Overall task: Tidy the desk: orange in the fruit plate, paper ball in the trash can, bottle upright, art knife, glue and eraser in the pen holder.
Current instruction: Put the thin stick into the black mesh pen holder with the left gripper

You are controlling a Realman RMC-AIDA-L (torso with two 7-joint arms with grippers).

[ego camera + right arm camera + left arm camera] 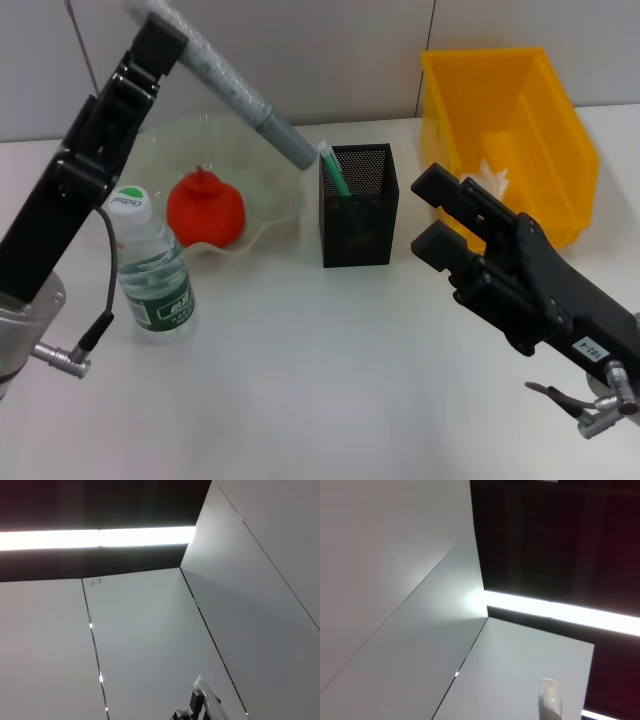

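The orange (205, 208) lies in the pale green fruit plate (283, 200) at the back left. The bottle (152, 266) stands upright in front of the plate. The black mesh pen holder (358, 208) stands at the centre with a green-and-white stick (333, 168) poking out. The white paper ball (495, 180) lies inside the yellow trash can (560, 130) at the back right. The eraser is hidden or out of view. My right gripper (432, 215) is open and empty, raised to the right of the pen holder. My left gripper (140, 60) is raised at the far left above the bottle.
A grey tube (240, 95) slants from the left arm down toward the plate's back rim. The white desk (320, 380) ends at a grey wall behind. Both wrist views show mostly ceiling panels and a light strip.
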